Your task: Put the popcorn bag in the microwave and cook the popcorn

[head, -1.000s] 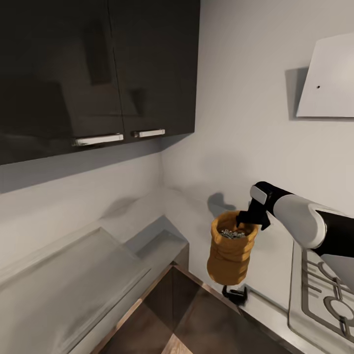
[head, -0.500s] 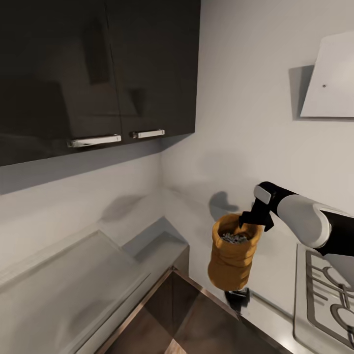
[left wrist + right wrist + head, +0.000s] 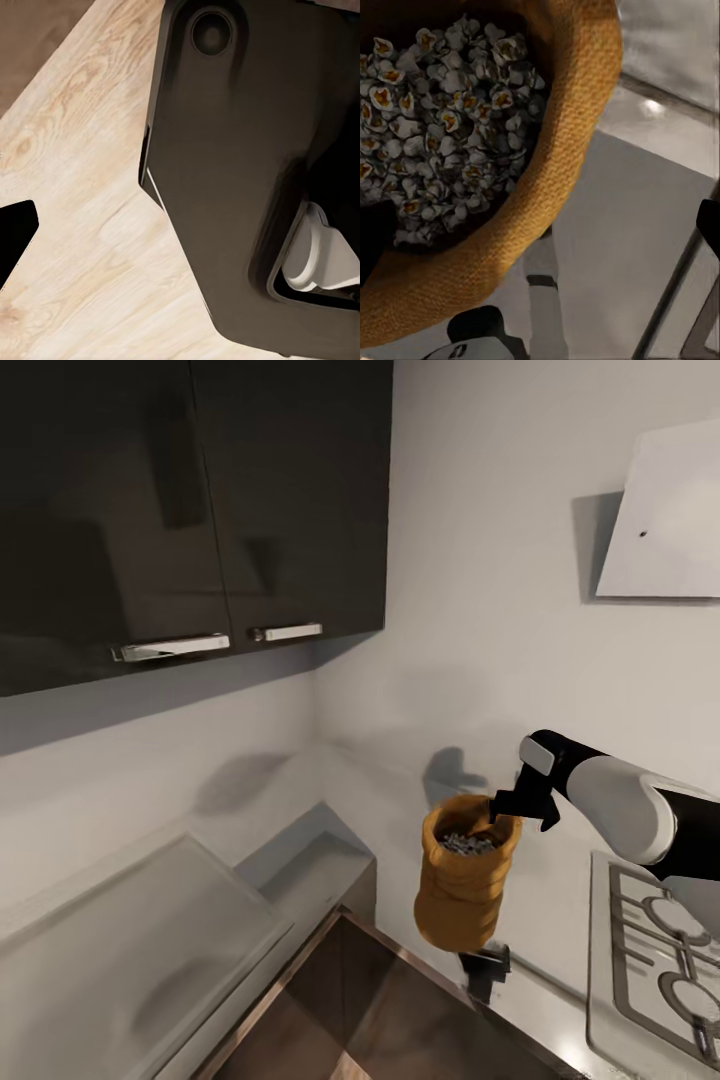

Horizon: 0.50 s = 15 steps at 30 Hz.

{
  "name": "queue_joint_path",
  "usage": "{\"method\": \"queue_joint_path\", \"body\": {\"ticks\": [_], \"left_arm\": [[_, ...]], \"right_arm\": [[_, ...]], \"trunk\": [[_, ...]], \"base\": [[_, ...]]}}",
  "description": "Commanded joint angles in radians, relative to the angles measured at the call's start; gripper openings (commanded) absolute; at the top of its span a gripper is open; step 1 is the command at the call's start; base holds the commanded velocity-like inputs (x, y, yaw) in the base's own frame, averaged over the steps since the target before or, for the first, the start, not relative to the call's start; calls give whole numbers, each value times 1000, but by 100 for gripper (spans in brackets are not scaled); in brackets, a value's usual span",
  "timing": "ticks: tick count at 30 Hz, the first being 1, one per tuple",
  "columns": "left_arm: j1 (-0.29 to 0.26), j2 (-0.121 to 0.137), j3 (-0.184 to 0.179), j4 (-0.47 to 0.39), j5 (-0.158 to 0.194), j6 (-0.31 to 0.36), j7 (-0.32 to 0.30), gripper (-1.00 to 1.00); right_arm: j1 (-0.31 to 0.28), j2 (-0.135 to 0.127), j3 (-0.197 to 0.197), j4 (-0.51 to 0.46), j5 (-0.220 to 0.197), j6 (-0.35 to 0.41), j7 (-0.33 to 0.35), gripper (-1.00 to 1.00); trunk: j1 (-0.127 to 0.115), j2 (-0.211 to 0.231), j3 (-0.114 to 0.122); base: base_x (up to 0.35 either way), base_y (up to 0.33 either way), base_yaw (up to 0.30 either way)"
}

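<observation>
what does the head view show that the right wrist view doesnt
Head view alone: the dark wall cabinets, the white hood, the gas hob, and the right claw open at the rim of the popcorn bag, which stands on the countertop.

Right wrist view alone: the single kernels of the popcorn, close up.

Both share: the bag, its popcorn and grey steel below.

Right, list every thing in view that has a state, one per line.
popcorn bag: standing on the countertop, upright, mouth open
popcorn: heaped inside the bag
right gripper: open at the bag's rolled rim
upper cabinet doors: closed
gas hob: no flame visible
</observation>
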Motion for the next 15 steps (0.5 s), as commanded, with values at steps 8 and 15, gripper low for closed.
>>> {"method": "queue_joint_path", "body": {"ticks": [8, 15], "left_arm": [[1, 0, 4, -1, 1, -2, 0, 100], [1, 0, 4, -1, 1, -2, 0, 100]], "right_arm": [[-1, -1, -8, 2, 2, -1, -9, 100], [-1, -1, -8, 3, 2, -1, -8, 100]], "trunk": [[0, -1, -4], [0, -1, -9]], "base": [[0, 0, -180], [0, 0, -8]]}}
